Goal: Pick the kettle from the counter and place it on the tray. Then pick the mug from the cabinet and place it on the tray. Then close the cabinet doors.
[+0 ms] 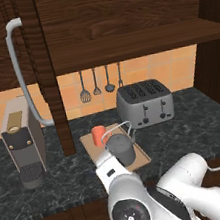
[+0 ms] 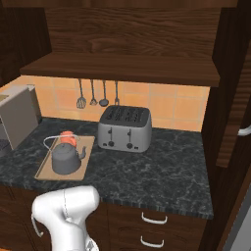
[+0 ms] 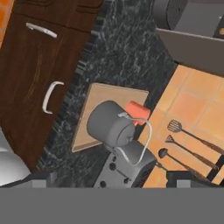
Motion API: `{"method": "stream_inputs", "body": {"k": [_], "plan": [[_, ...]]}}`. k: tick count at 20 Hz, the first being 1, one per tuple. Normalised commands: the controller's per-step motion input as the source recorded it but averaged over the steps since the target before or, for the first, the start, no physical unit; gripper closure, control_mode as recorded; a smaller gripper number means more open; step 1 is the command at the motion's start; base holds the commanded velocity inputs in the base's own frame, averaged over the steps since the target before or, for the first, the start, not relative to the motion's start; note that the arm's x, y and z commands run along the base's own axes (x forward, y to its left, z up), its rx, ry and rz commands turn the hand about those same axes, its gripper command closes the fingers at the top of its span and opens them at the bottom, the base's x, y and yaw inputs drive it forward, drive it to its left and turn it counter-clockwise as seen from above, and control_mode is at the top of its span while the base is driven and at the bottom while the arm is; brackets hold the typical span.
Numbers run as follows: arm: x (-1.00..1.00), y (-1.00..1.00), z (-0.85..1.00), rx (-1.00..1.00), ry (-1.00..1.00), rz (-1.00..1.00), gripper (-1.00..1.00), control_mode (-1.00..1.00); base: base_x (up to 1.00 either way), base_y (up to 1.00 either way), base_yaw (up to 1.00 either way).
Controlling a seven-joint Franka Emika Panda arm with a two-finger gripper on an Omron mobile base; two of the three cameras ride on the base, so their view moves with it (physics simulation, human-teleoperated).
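The dark grey kettle (image 1: 119,149) (image 2: 66,158) (image 3: 109,124) stands on the tan tray (image 1: 142,159) (image 2: 43,171) (image 3: 99,93) on the black speckled counter (image 1: 195,120). On the same tray, just behind the kettle, is the orange-red mug (image 1: 99,134) (image 2: 68,138) (image 3: 138,111). In the hand view my gripper (image 3: 114,181) is open and empty, held well back from the kettle. Both cabinet doors stand open: the left one (image 1: 48,76) with its grey bar handle (image 1: 22,71), and the right one (image 2: 236,93). The cabinet (image 1: 126,43) shelf looks bare.
A boxy grey toaster (image 1: 145,102) (image 2: 124,128) sits right of the tray. A coffee machine (image 1: 22,142) is on the left. Utensils (image 1: 95,84) hang on the tiled wall. Drawers with curved handles (image 3: 50,96) run below the counter edge.
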Motion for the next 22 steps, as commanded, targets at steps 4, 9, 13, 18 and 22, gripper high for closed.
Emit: {"method": "stream_inputs", "body": {"k": [4, 9, 13, 18, 22], "plan": [[-0.22, 0.85, 0.48, -0.13, -0.15, 0.00, -1.00, -1.00, 0.00, 0.00, 0.00], [-0.16, 0.94, 0.48, -0.09, -0.08, -0.05, -1.00, -1.00, 0.00, 0.00, 0.00], [-0.01, 0.96, 0.38, -0.08, -0.01, -0.16, -1.00, -1.00, 0.00, 0.00, 0.00], [0.00, 0.95, 0.38, -0.09, -0.01, -0.19, -1.00, -1.00, 0.00, 0.00, 0.00], [0.00, 0.74, 0.45, -0.08, -0.05, -0.27, -1.00, -1.00, 0.00, 0.00, 0.00]]}}
